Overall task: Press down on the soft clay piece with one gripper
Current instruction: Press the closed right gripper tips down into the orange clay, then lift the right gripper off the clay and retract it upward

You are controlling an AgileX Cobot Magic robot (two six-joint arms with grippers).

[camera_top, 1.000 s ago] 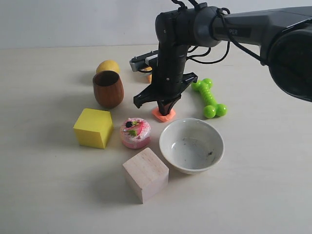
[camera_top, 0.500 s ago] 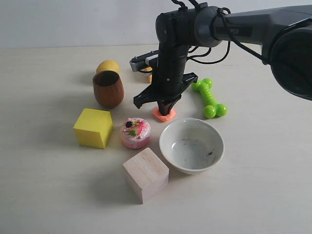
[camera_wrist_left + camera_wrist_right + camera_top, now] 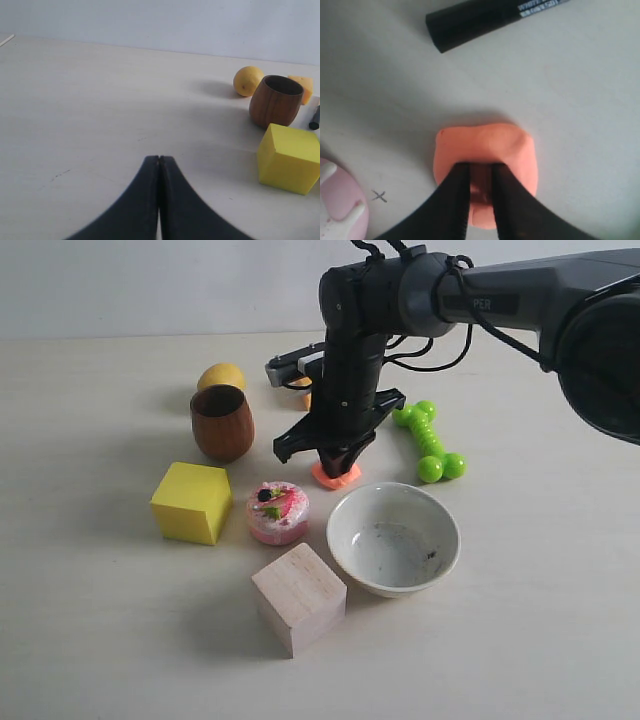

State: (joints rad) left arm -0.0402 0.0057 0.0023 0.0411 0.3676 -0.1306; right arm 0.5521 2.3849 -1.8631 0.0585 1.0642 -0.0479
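Far left, over bare pale table (image 3: 75, 100): black left gripper (image 3: 159, 200), jaws pressed fully together, open room all around. Mid-table: small salmon-orange soft clay piece (image 3: 338, 478) under black right gripper (image 3: 334, 464), jaws nearly closed, tips sunk into its top. Hemmed leftward by round pink cake toy (image 3: 278, 512), white round bowl (image 3: 345, 560) just beside its near edge, green bone-shaped toy (image 3: 430, 440) rightward.

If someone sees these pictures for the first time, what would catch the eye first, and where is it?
First the dark arm from the right, its end effector set tip-down on a small orange clay lump near the middle of the table. Around it lie bright things: a green dog bone to the right, a white bowl in front, a yellow block on the left.
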